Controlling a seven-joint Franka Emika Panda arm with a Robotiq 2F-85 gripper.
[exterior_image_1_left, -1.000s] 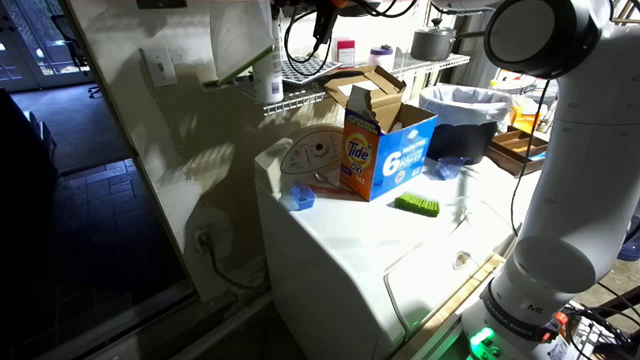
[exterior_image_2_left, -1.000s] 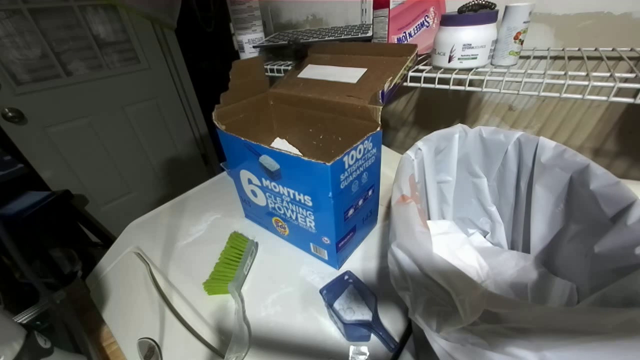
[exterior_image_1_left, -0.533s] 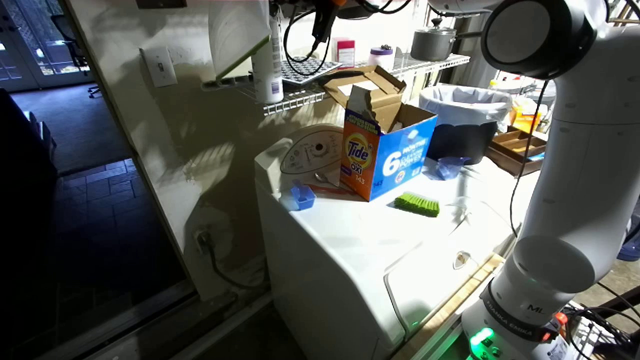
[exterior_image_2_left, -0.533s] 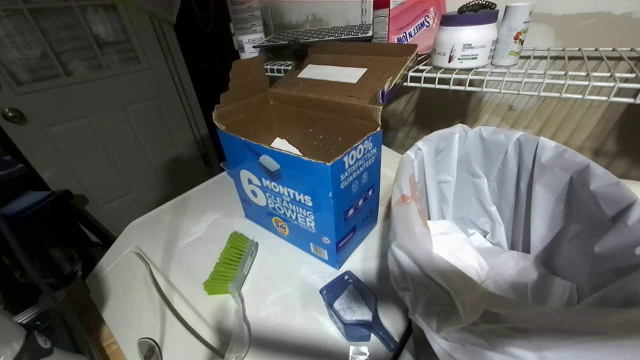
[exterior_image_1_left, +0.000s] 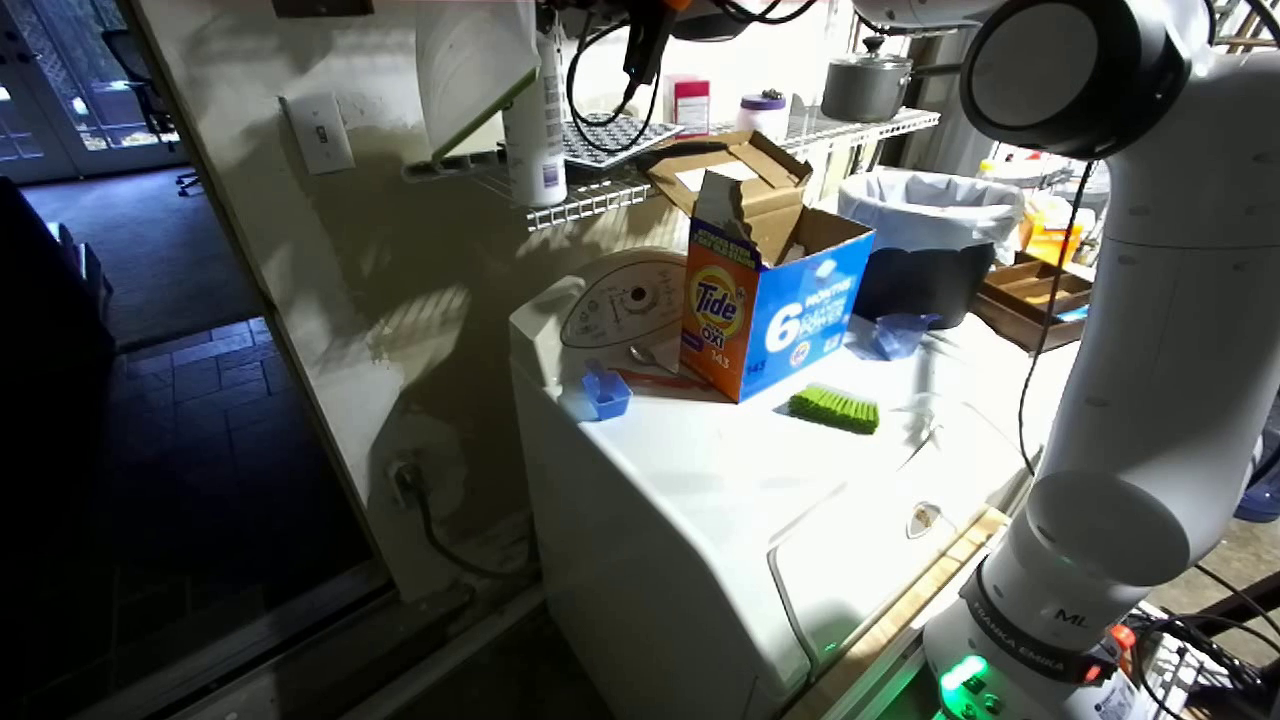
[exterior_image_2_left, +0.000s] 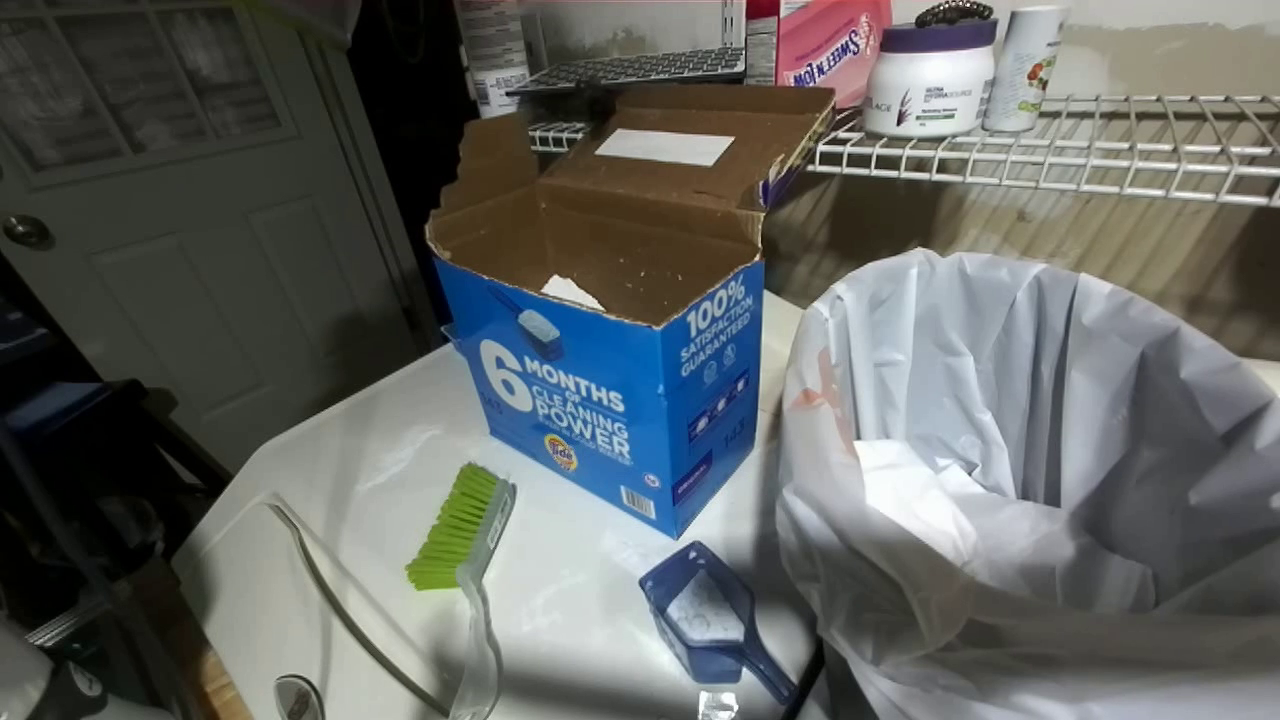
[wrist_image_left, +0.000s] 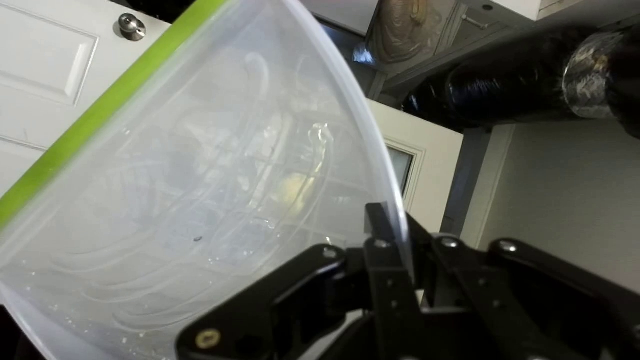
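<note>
My gripper (wrist_image_left: 395, 235) is shut on the edge of a translucent dustpan (wrist_image_left: 200, 175) with a green lip. A few specks show on the pan's surface. In an exterior view the dustpan (exterior_image_1_left: 472, 75) is held high beside the wall, with its green lip slanting along the bottom; the fingers are hard to see there. A brush with green bristles (exterior_image_1_left: 835, 409) lies on the white machine top and also shows in an exterior view (exterior_image_2_left: 462, 530). An open Tide box (exterior_image_2_left: 565, 385) stands behind it, also seen in an exterior view (exterior_image_1_left: 800, 320).
A lined trash bin (exterior_image_2_left: 850, 400) stands beside the box. A blue scoop (exterior_image_2_left: 700, 620) lies in front of it; another blue scoop (exterior_image_1_left: 606, 393) sits near the machine's edge. A wire shelf (exterior_image_1_left: 590, 207) holds a white bottle (exterior_image_1_left: 537, 150), a tray and a pot (exterior_image_1_left: 866, 85).
The dustpan has shifted slightly left in an exterior view, its green lip tilting a little. The arm has moved slightly left. The things on the machine top have not moved.
</note>
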